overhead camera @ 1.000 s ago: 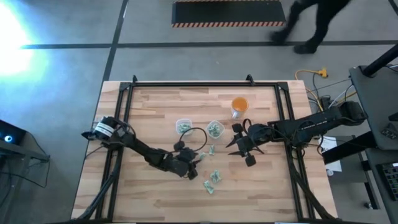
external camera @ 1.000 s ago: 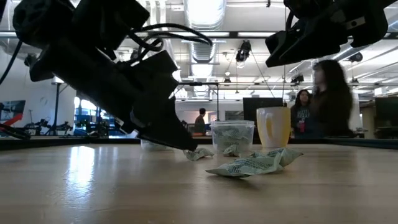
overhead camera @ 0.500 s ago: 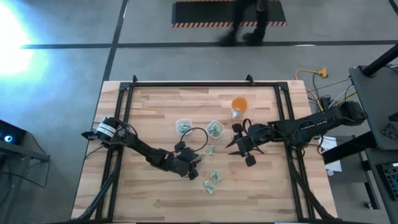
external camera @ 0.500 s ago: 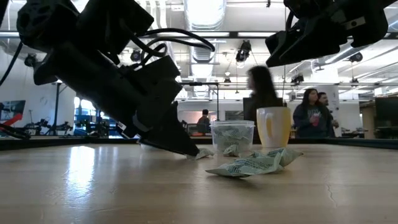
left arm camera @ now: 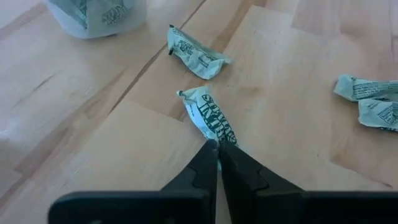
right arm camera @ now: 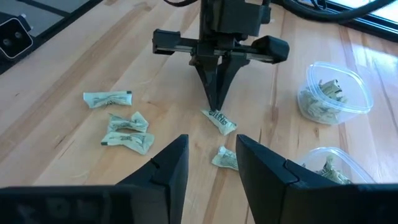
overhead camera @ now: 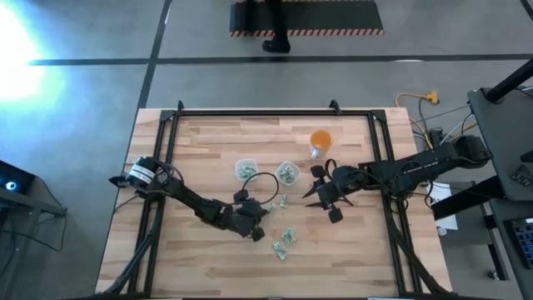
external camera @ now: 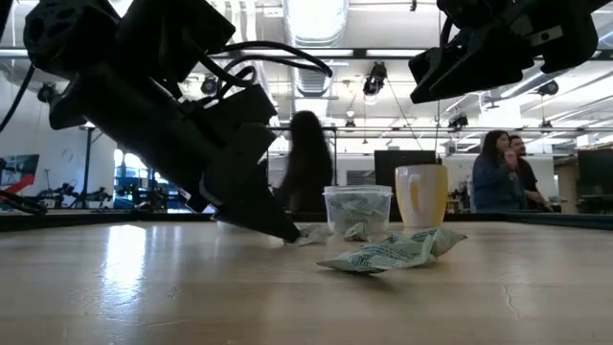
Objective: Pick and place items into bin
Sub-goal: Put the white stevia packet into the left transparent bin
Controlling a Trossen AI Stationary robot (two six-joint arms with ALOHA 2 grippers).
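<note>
The items are tiny pale green-and-white wrapper pieces. One piece [left arm camera: 208, 118] lies on the wooden table at mid-table, and my left gripper [left arm camera: 217, 146] is shut on it; the low view shows the same gripper [external camera: 292, 232] slanting down to the tabletop. A second piece [left arm camera: 196, 53] lies just beyond it. More pieces [overhead camera: 286, 240] lie toward the near edge. Two clear cups [overhead camera: 245, 170] [overhead camera: 288, 172] hold further pieces. My right gripper [right arm camera: 211, 158] hangs open above the table, right of the cups, with nothing between its fingers. My left gripper pinches the piece's end nearest to it [left arm camera: 214, 138] between its two fingertips. The fingers slant down from the table's left side, and the piece runs on ahead of the tips, in line with them. The rest of the piece [left arm camera: 199, 102] lies on the table.
An orange cup [overhead camera: 321, 142] stands behind the right clear cup. A black frame [overhead camera: 250, 112] rims the table. In the low view people [external camera: 306, 168] move in the room behind. Bare wood lies along the near edge and far left.
My left gripper has shut its fingers on the wrapper piece, which stays on the table. A person has walked across behind the table toward the left.
</note>
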